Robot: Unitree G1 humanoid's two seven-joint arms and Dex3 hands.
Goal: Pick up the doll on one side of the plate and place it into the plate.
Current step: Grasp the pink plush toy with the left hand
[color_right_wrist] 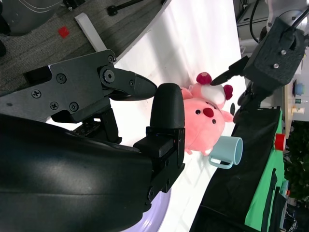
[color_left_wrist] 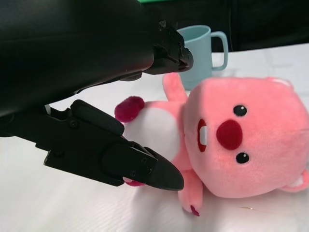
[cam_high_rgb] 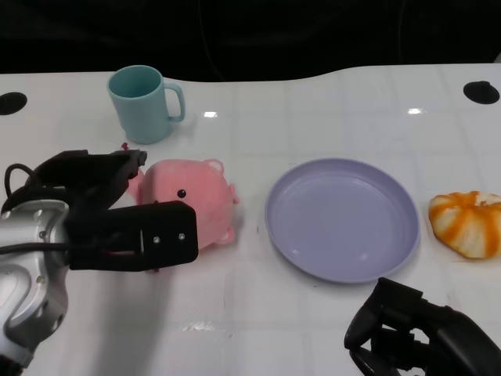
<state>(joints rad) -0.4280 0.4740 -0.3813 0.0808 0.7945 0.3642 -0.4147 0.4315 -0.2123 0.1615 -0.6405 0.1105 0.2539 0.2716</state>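
White table (cam_high_rgb: 329, 329) against a dark backdrop. Near its right edge, a purple plate (cam_high_rgb: 341, 218); beside it toward the left edge lies the pink doll (cam_high_rgb: 192, 200). Left hand (cam_high_rgb: 109, 211) straddles the doll, fingers spread, not yet closed. Right hand (cam_high_rgb: 423, 333) rests curled, holding nothing. A shallow grip on the soft plush could slip. No writing visible.

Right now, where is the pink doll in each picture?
Head view: the pink doll lies left of centre, between the left hand and the purple plate.
Left wrist view: doll fills the right half.
Right wrist view: doll right of centre.
Shared landmark: the blue mug beside it.
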